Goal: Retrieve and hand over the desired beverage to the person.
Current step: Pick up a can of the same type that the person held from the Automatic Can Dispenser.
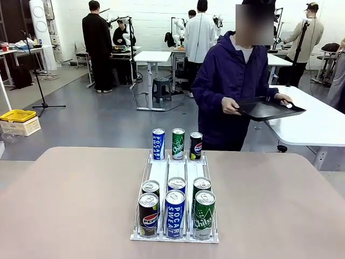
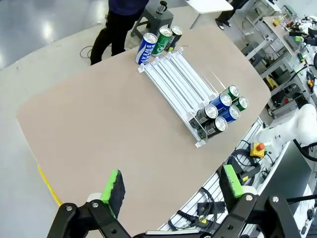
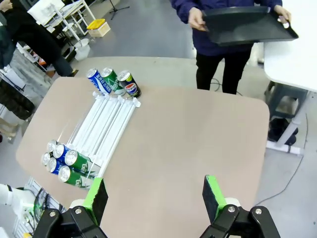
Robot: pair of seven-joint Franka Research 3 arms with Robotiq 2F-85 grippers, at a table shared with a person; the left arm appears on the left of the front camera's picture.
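Observation:
A white three-lane can rack (image 1: 168, 170) stands mid-table. At its far end stand a blue Pocari Sweat can (image 1: 158, 144), a green can (image 1: 178, 143) and a black Pepsi can (image 1: 195, 145). Several more cans crowd its near end, with Pepsi (image 1: 149, 215), Pocari Sweat (image 1: 174, 213) and a green can (image 1: 204, 213) in front. Nothing marks which beverage is desired. The person (image 1: 232, 91) stands beyond the far edge holding a black tray (image 1: 267, 109) in both hands. High over the table, my left gripper (image 2: 172, 184) and right gripper (image 3: 154, 197) are open and empty, well away from the rack (image 2: 173, 82).
The beige table (image 1: 70, 205) has bare surface on both sides of the rack. A white table (image 1: 318, 124) stands behind at the right. A yellow crate (image 1: 18, 116) sits on the floor at far left. Other people stand farther back.

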